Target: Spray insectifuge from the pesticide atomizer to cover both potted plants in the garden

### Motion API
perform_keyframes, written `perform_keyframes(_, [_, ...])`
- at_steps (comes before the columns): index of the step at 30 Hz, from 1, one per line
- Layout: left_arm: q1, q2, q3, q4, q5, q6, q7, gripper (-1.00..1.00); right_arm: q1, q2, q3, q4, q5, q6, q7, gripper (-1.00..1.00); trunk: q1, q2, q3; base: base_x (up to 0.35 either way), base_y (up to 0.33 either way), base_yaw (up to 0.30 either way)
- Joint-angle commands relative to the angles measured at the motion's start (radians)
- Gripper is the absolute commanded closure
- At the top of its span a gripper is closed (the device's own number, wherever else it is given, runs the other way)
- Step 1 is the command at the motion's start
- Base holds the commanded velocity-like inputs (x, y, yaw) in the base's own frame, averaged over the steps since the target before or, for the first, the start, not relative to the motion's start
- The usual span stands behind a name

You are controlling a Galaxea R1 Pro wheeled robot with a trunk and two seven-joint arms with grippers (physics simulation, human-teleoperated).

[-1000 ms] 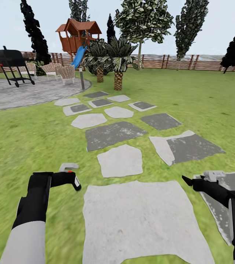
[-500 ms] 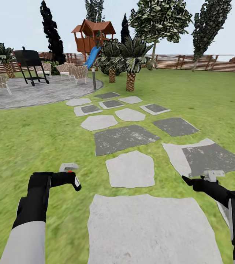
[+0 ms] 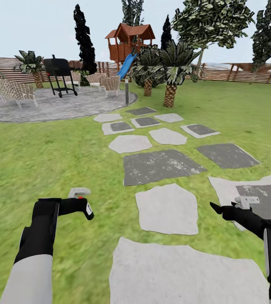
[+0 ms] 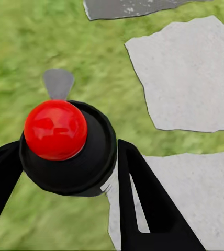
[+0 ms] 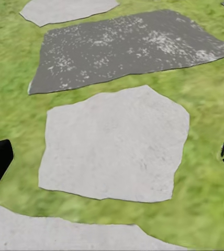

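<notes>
Left gripper [image 4: 65,157] pinching spray bottle [image 4: 67,149] — stepping stones [image 3: 166,207] beside; right gripper [image 5: 112,157] spread above stone.

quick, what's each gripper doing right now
Left gripper: closed on the spray bottle, red button facing the wrist camera.
Right gripper: open and holding nothing, fingers spread over a pale stepping stone.

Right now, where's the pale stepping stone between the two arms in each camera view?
Head view: the pale stepping stone, lower middle.
Left wrist view: the stone, past the spray bottle.
Right wrist view: the stone, centre.
Shared landmark: the dark slab just beyond it.
</notes>
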Motion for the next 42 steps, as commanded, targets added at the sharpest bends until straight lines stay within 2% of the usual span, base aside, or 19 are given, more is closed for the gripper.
perform_keyframes(1, [-0.001, -0.002, 0.003, 0.000, -0.009, 0.003, -0.010, 1.00, -0.001, 0.000, -0.002, -0.001, 0.010, 0.002, 0.010, -1.00, 0.000, 0.000, -0.001, 0.335, 0.000, 0.253])
perform_keyframes(16, [-0.002, -0.019, 0.003, -0.001, -0.010, 0.003, -0.010, 1.00, -0.001, 0.000, -0.003, -0.001, 0.010, 0.002, 0.010, -1.00, 0.000, 0.000, -0.001, 0.335, 0.000, 0.247])
perform_keyframes(28, [-0.002, -0.018, 0.005, -0.001, -0.010, 0.003, -0.012, 1.00, -0.001, 0.000, -0.002, -0.001, 0.010, 0.002, 0.010, -1.00, 0.000, 0.000, -0.001, 0.327, 0.000, 0.034])
perform_keyframes(40, [-0.003, -0.018, 0.001, -0.001, -0.012, 0.000, -0.011, 1.00, -0.001, -0.001, -0.003, -0.001, 0.010, 0.002, 0.011, -1.00, 0.000, 0.000, -0.001, 0.042, 0.000, 0.000])
perform_keyframes(42, [-0.003, -0.019, 0.001, -0.001, -0.012, -0.001, -0.011, 1.00, -0.001, -0.001, -0.003, -0.001, 0.010, 0.002, 0.011, -1.00, 0.008, -0.014, -0.007, 0.002, 0.000, 0.000])
